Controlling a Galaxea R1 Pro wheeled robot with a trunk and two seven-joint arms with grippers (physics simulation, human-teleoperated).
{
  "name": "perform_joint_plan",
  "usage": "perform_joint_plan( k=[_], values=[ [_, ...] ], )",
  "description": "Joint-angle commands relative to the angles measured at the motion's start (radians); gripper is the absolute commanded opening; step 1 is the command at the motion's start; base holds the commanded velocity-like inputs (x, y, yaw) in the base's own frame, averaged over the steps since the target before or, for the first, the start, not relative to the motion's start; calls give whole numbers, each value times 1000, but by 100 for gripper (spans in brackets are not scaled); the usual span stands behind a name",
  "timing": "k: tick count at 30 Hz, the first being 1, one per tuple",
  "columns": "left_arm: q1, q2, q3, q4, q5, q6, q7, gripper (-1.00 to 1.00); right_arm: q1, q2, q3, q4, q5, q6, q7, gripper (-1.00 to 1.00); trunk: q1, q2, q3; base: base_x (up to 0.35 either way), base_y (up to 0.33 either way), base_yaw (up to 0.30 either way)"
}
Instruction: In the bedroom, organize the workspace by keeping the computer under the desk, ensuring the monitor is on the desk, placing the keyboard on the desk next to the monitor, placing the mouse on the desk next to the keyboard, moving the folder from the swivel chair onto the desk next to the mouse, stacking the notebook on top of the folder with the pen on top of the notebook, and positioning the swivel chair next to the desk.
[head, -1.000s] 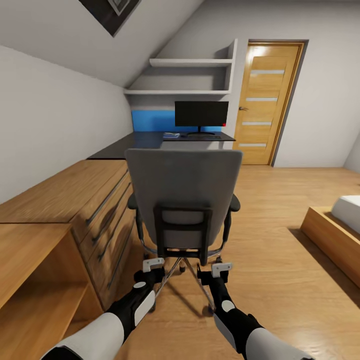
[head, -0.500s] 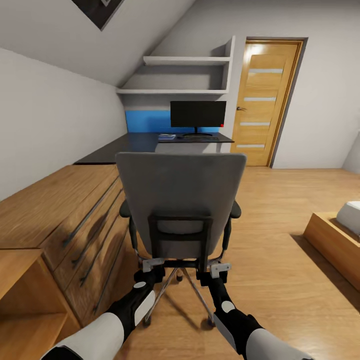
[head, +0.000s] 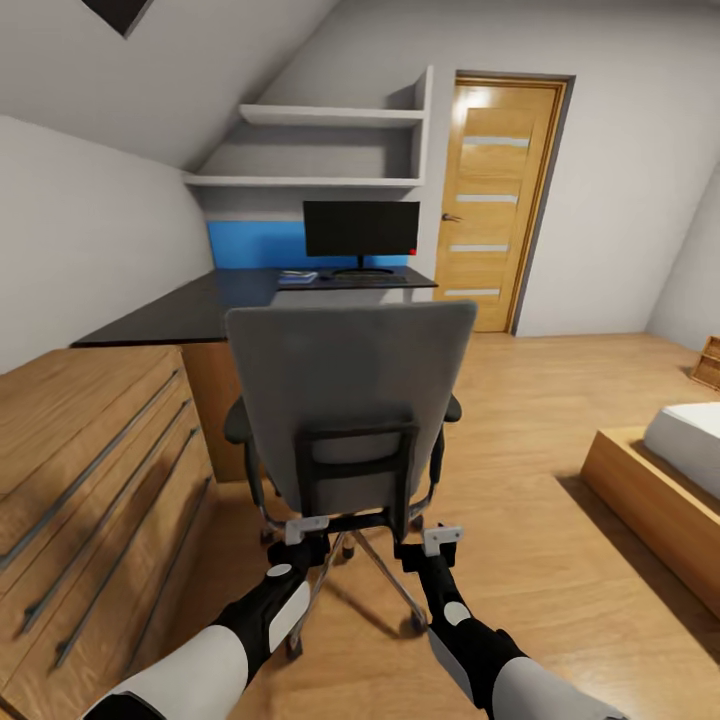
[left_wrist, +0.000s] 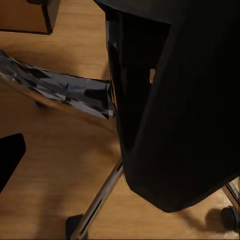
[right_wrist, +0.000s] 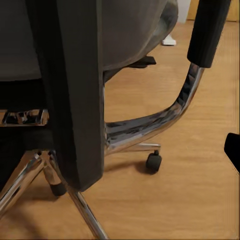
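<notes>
The grey swivel chair (head: 345, 400) stands right in front of me with its back toward me, so its seat and anything on it are hidden. My left gripper (head: 305, 530) and right gripper (head: 432, 543) sit at the lower black back frame, one on each side. In the wrist views the black frame (left_wrist: 175, 125) (right_wrist: 75, 90) is close, and one finger (left_wrist: 9, 156) (right_wrist: 233, 149) stands apart from it at the edge, so both grippers look open. Beyond the chair, the dark desk (head: 190, 305) carries the black monitor (head: 361, 228), a keyboard (head: 365, 279) and a blue flat item (head: 297, 276).
A wooden drawer unit (head: 90, 470) runs along my left, joining the desk. A low bed frame (head: 660, 500) is at the right. Wall shelves (head: 320, 115) hang above the monitor, and a wooden door (head: 490, 200) is to the right of the desk. Open wood floor lies right of the chair.
The camera has moved forward and turned; the chair has rolled along with me toward the desk, keeping its place between my grippers. The desk edge is nearer.
</notes>
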Motion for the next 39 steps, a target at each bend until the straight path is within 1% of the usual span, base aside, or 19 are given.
perform_joint_plan(
  k=[1, 22, 27, 32, 39],
  values=[
    [-2, 0, -6, 0, 4, -5, 7, 100, -1, 0, 9, 1, -8, -3, -6, 100, 0, 0, -1, 315, -129, -32],
    [-2, 0, -6, 2, 4, -5, 7, 100, -1, 0, 9, 16, -10, -3, -7, 100, 0, 0, -1, 317, -104, -2],
    [-2, 0, -6, 2, 4, -5, 7, 100, 0, 0, 9, 18, -10, -3, -7, 100, 0, 0, -1, 319, -23, 4],
    [-2, 0, -6, 2, 4, -3, 7, 100, -1, -1, 8, 17, -10, -3, -7, 100, 0, 0, -5, 320, -2, 133],
    [-2, 0, -7, 3, 4, -2, 7, 100, 0, -2, 8, 17, -10, -5, -7, 100, 0, 0, -6, 320, -18, 27]
  ],
)
